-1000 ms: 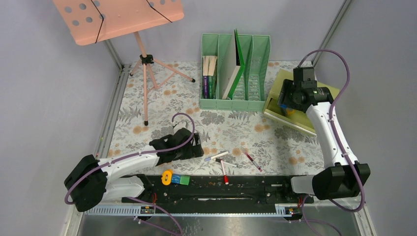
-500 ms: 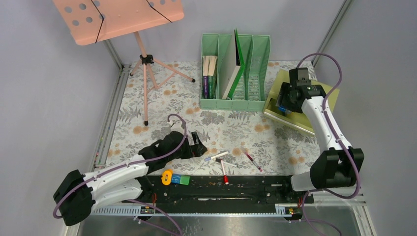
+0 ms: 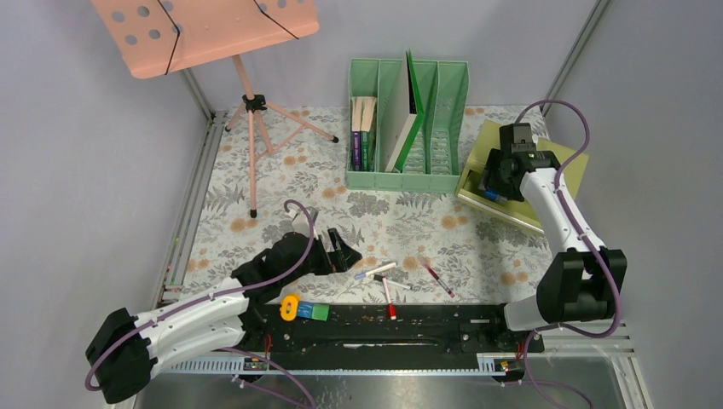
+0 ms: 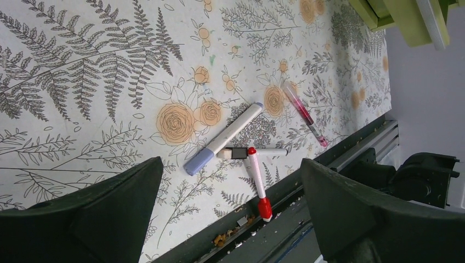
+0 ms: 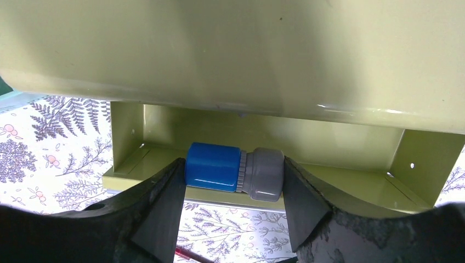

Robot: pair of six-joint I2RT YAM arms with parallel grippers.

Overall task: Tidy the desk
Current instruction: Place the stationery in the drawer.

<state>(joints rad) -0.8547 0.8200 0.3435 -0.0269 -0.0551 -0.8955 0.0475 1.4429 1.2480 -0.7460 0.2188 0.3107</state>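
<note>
The desk (image 3: 256, 170), its fern-printed surface spreading under both arms, is carrying a huddle of pens near the front rail (image 4: 351, 148). The left end effector (image 4: 230, 170) is hanging wide open over them. The lavender-capped marker (image 4: 225, 138), a short white pen (image 4: 257, 153) and the red-capped pen (image 4: 257, 183) are touching, but closing here, this high above them, is catching none. The right end effector (image 5: 234, 186) is apparently pinching a blue-capped grey cylinder (image 5: 219, 167) end to end at the open drawer (image 5: 351, 183) of the olive-green drawer box (image 3: 563, 162); round and held so, it could be slipping out
</note>
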